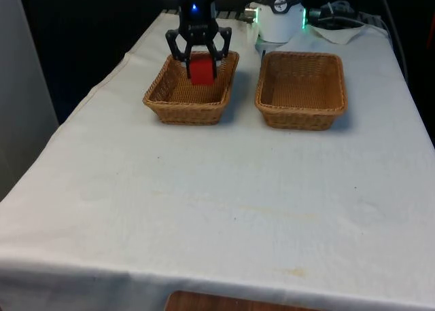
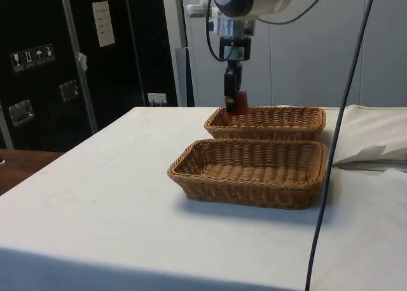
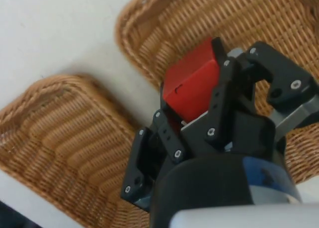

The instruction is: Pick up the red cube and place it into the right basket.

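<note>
We see the gripper point(image 1: 201, 65) closed on the red cube point(image 1: 201, 71), which it holds in the air with one black finger pressed against each side of it. In the front view the cube hangs over the basket on the front view's left point(image 1: 158, 94), above its near half and closer to its front rim, clear of the woven floor. The other basket point(image 1: 301, 113) sits just beside it on the front view's right, apart from it by a narrow strip of white cloth point(image 1: 217, 209), and nothing lies in it. In the side view the gripper point(image 2: 233, 104) points straight down from the white arm point(image 2: 245, 2), and the cube point(image 2: 237, 103) shows at about the height of the rim of the farther basket point(image 2: 299, 116), while the nearer basket point(image 2: 210, 176) stands in front of it with its inside bare. From the wrist view we look down past the fingers point(image 3: 222, 101) at the cube point(image 3: 192, 83), tilted in the grasp with one red face and one edge turned up towards the camera; beneath it lies the wicker of one basket point(image 3: 259, 19), and the second basket point(image 3: 45, 138) lies across a strip of cloth point(image 3: 55, 34).
</note>
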